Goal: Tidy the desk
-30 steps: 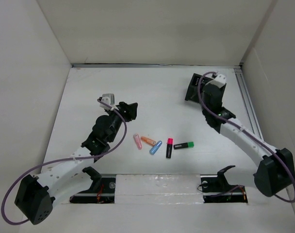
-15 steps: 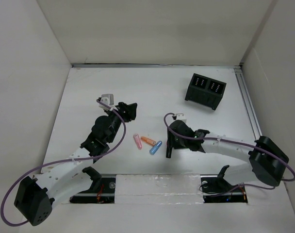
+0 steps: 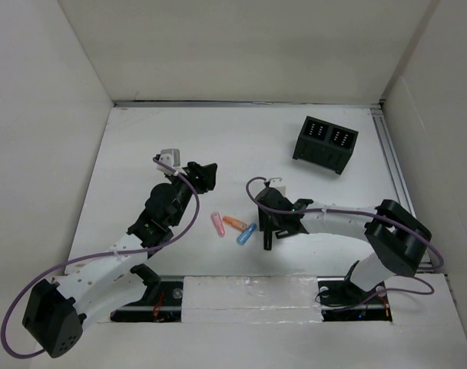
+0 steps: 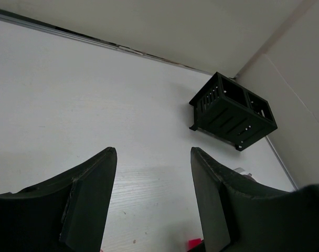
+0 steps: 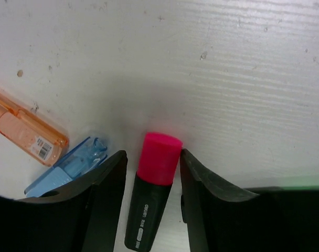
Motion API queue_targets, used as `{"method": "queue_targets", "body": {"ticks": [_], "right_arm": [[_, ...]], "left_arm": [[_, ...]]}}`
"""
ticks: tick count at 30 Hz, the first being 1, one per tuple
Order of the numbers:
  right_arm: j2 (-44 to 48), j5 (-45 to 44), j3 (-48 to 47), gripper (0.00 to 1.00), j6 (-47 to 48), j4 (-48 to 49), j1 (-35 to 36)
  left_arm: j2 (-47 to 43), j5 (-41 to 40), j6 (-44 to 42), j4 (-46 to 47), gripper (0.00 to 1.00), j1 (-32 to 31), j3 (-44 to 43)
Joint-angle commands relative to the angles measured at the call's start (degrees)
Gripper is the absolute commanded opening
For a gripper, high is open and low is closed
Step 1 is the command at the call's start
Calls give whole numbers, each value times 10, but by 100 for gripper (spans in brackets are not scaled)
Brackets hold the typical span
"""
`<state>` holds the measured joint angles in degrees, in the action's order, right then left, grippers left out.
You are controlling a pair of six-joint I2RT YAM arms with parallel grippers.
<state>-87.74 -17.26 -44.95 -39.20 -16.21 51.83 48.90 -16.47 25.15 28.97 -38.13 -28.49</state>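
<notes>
The desk (image 3: pixel 218 138) spreads white beneath me, with the black box (image 3: pixel 326 144) at its far right. My left claw (image 4: pixel 153 157) hangs released and empty. My right claw (image 5: pixel 151 156) stands parted astride the pink-capped highlighter (image 5: pixel 151 194), which lies on the desk.

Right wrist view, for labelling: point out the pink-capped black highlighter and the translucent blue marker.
Pink-capped black highlighter (image 5: pixel 158 157), right wrist view, pink cap.
Translucent blue marker (image 5: pixel 70 167), right wrist view, blue body.

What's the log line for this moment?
right gripper: open, astride pink-capped marker on desk | left gripper: open, empty | box: far right
</notes>
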Motion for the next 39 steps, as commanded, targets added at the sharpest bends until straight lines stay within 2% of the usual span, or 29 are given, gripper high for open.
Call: {"method": "queue_targets", "body": {"ticks": [1, 6, 8, 9, 10, 12, 14, 18, 22, 24, 27, 29, 34, 39], "right_arm": [[-22, -29, -26, 50, 5, 7, 3], [-38, -30, -22, 25, -2, 7, 3], [-22, -43, -23, 18, -5, 7, 3], [26, -58, -32, 16, 7, 3, -10], [27, -59, -32, 16, 7, 3, -10], [57, -89, -65, 16, 36, 13, -48], [104, -83, -82, 17, 61, 37, -88], [128, -67, -144, 19, 105, 111, -242], [95, -121, -195, 18, 116, 183, -340], [63, -192, -206, 18, 133, 234, -369], [-2, -212, -245, 18, 153, 270, -437], [-37, -216, -295, 17, 163, 258, -473], [-87, -235, -320, 16, 211, 297, -504], [-104, -275, -308, 19, 246, 314, -482]], "left_arm": [[-12, 6, 3, 18, 54, 2, 5], [-21, 0, 2, 16, 54, 2, 6], [-22, -3, 2, 15, 54, 2, 6], [-20, -2, 1, 15, 55, 2, 6], [-20, -2, 1, 15, 55, 2, 6], [-19, -2, 2, 15, 54, 2, 6], [-18, -1, 2, 17, 54, 2, 7], [-12, 2, 6, 24, 54, 7, 10], [-15, 16, 8, 27, 54, 7, 13], [-19, 13, 9, 29, 54, 7, 18], [-21, 14, 10, 29, 54, 7, 18], [-25, 18, 10, 29, 54, 7, 19], [-29, 17, 10, 29, 54, 7, 20], [-21, 20, 10, 30, 54, 7, 18]]}}
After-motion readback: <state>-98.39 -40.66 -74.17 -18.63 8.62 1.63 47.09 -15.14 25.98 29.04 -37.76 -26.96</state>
